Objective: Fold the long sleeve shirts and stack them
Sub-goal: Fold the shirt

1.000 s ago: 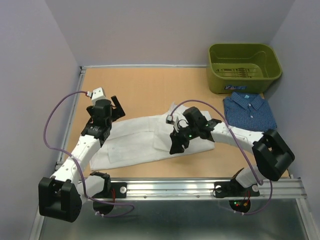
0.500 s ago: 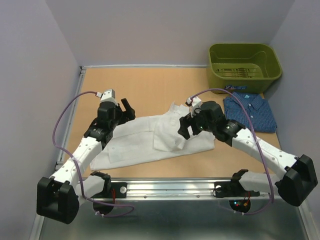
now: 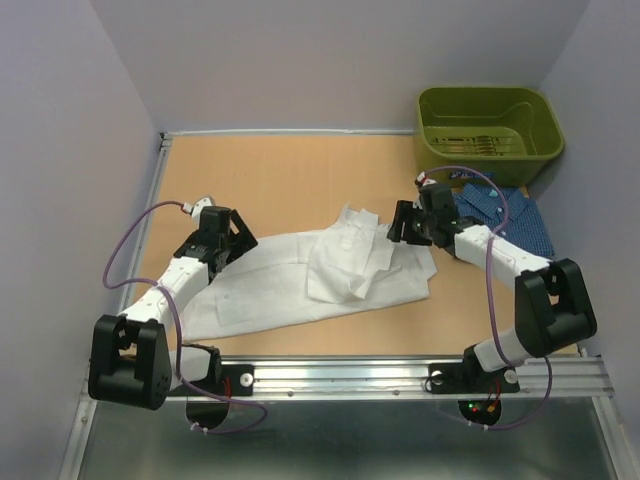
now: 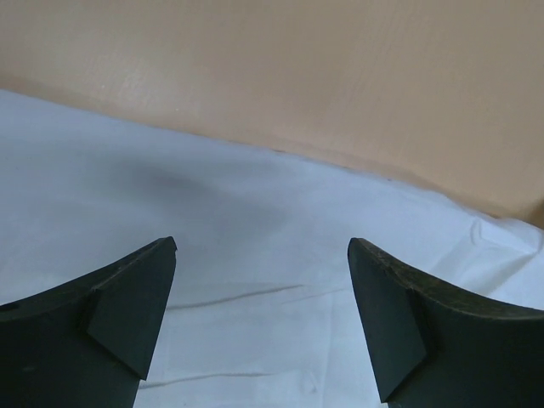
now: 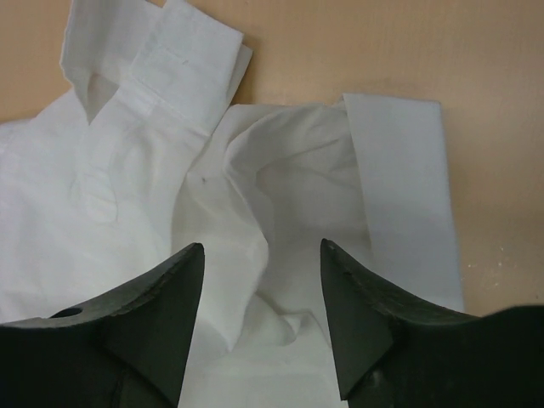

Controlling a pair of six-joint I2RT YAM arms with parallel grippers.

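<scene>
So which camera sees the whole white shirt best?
The top external view: nearly all of the white shirt shows there, spread across the table. The left wrist view shows only a plain patch of its cloth, and the right wrist view only a crumpled, folded part close up.

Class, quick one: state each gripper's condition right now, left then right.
Left gripper: open, holding nothing, above the white shirt.
Right gripper: open, holding nothing, also above the white shirt.
</scene>
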